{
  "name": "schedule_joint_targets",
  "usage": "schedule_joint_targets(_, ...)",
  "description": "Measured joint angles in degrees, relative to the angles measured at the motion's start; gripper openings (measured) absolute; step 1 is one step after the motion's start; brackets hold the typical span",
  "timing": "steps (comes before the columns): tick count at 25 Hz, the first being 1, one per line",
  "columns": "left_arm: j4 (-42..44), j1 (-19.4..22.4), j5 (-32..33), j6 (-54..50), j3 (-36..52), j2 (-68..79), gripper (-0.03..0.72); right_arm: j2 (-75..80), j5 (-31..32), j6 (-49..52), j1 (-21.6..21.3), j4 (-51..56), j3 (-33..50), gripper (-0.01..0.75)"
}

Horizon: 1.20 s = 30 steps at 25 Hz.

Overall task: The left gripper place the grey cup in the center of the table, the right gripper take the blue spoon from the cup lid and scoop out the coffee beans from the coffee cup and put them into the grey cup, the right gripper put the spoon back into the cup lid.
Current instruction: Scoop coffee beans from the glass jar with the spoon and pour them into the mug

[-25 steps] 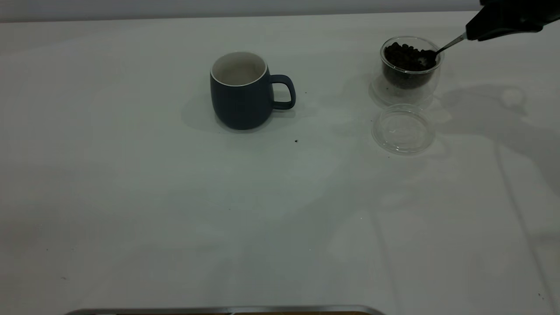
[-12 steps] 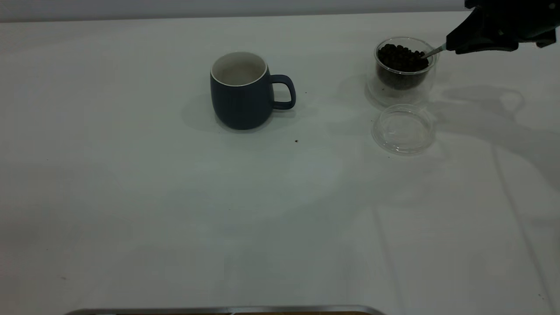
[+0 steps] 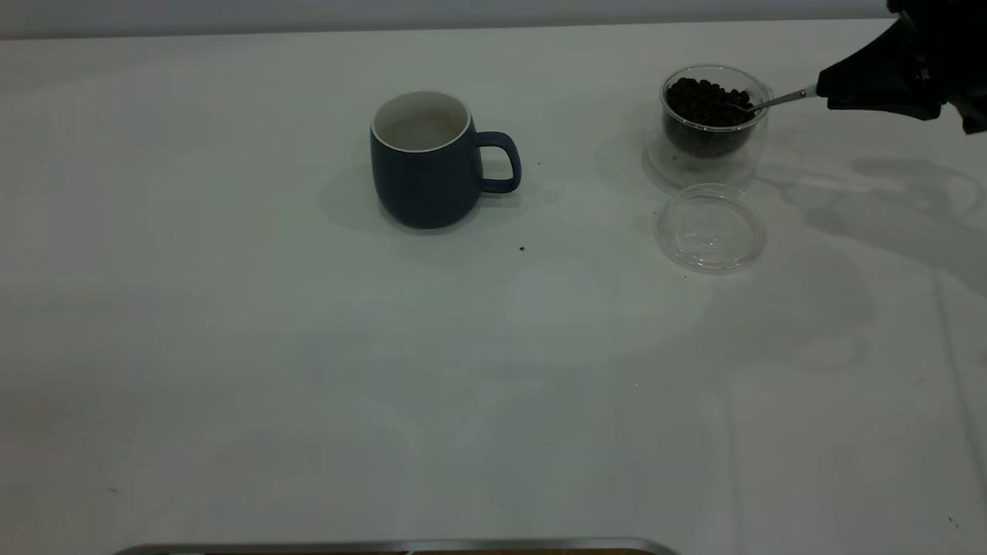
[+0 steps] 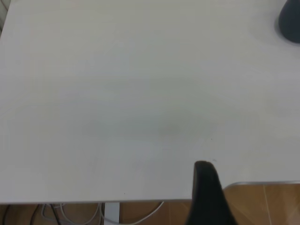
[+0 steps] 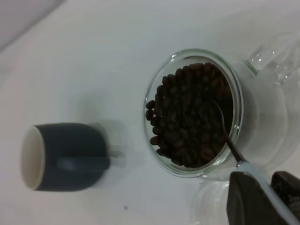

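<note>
The grey cup (image 3: pixel 422 158) stands upright mid-table with its handle toward the right; it also shows in the right wrist view (image 5: pixel 65 155) and at a corner of the left wrist view (image 4: pixel 289 21). The coffee cup (image 3: pixel 709 123) holds a heap of coffee beans (image 3: pixel 705 100) at the far right. The cup lid (image 3: pixel 710 227) lies empty just in front of it. My right gripper (image 3: pixel 823 90) is shut on the blue spoon's pale handle (image 5: pixel 255 176). The spoon's metal bowl (image 5: pixel 220 117) lies in the beans near the rim. My left gripper (image 4: pixel 206 187) is parked at the table's edge.
The white table (image 3: pixel 308 347) has a dark speck (image 3: pixel 522 248) in front of the mug's handle. A metal-edged strip (image 3: pixel 385 547) runs along the near edge. The lid also shows faintly beside my right gripper (image 5: pixel 206 206).
The spoon pushed into the beans and the coffee cup slid slightly left. My right gripper has since drawn back to the right, with the spoon's bowl still in the cup.
</note>
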Motion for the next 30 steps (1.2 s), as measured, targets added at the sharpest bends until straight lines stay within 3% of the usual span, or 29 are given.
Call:
schedule_joint_targets(14, 0.0, 0.0, 0.0, 0.0, 0.0, 0.0, 0.548, 6.74, 9.13, -1.17, -1.55, 8.77, -0.11, 0.103)
schedule_joint_targets(30, 0.0, 0.0, 0.0, 0.0, 0.0, 0.0, 0.548, 7.8, 14.67, -0.24, -5.21, 8.17, -0.11, 0.103)
